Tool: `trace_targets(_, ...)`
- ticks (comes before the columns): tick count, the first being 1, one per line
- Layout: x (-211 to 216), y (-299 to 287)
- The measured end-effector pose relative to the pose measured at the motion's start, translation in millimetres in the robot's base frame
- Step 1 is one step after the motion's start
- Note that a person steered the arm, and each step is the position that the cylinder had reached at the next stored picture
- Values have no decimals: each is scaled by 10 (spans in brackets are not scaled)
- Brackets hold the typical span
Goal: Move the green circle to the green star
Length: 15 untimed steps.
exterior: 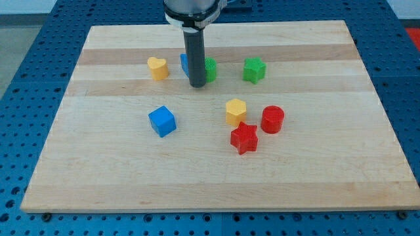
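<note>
The green circle (210, 68) sits near the view's top centre, partly hidden behind my rod. The green star (254, 69) lies to its right, a small gap apart. My tip (197, 85) rests on the board just left of and slightly below the green circle, close to it. A blue block (184, 63) stands just left of the rod and is mostly hidden by it.
A yellow heart (157, 67) lies left of the rod. A blue cube (162, 121) sits lower left. A yellow hexagon (235, 111), a red cylinder (272, 119) and a red star (244, 137) cluster lower right. The wooden board (98, 170) lies on a blue perforated table.
</note>
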<state>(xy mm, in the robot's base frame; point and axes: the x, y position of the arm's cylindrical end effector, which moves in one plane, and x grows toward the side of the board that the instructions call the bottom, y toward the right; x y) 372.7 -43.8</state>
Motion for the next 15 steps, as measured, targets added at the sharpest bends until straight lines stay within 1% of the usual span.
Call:
trace_targets(1,-12,-1)
trace_targets(3,-158,-353)
trace_targets(6,-324,-356)
trace_targets(7,-444,-336)
trace_targets(8,-444,-312)
trace_targets(10,-206,-209)
trace_targets(11,-224,-133)
trace_targets(12,-358,-154)
trace_targets(13,-395,-147)
trace_targets(15,-354,-88)
